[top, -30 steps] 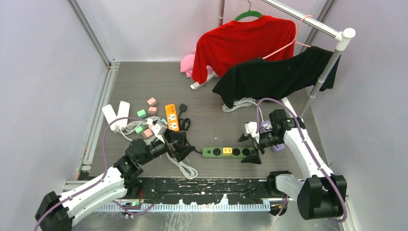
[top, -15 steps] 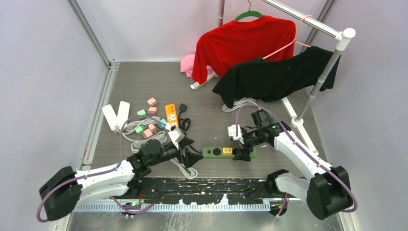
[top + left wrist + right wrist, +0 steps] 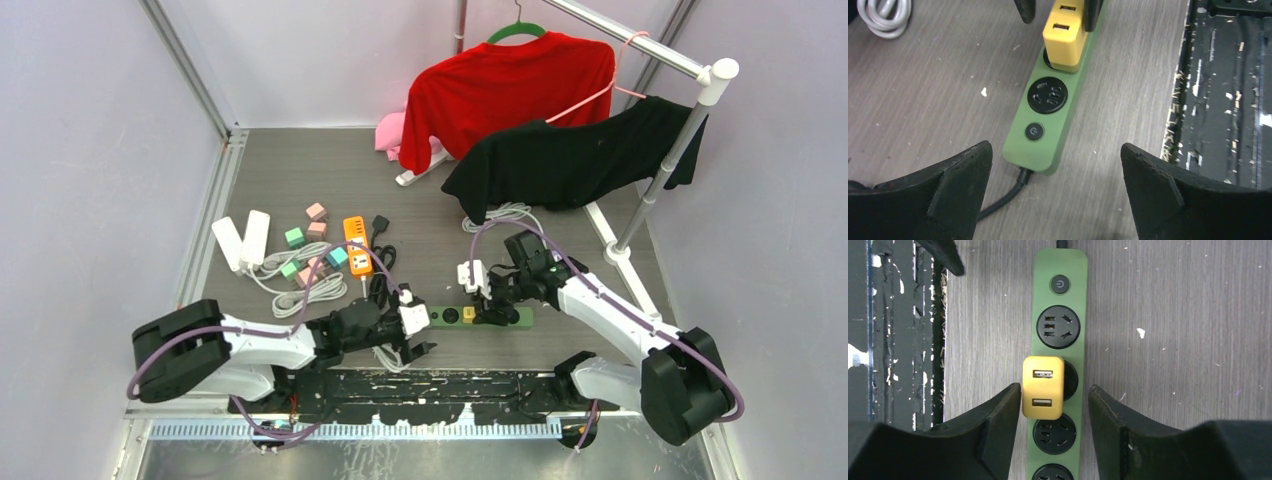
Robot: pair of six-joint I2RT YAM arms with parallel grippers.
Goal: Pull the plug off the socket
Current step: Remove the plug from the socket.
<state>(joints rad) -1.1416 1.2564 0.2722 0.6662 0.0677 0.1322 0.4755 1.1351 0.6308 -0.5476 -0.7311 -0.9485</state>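
Both arms had moved in to the long green plastic power strip (image 3: 1043,270) on the grey tabletop (image 3: 1173,340). The left jaws stood wide apart over its switch end. The small yellow square plug (image 3: 1043,387) sat in its second socket. The right jaws had closed partway around it, not squeezing.

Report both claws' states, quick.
Left claw: open wide, empty, above the green power strip.
Right claw: open, astride the yellow USB plug, not clamped on it.
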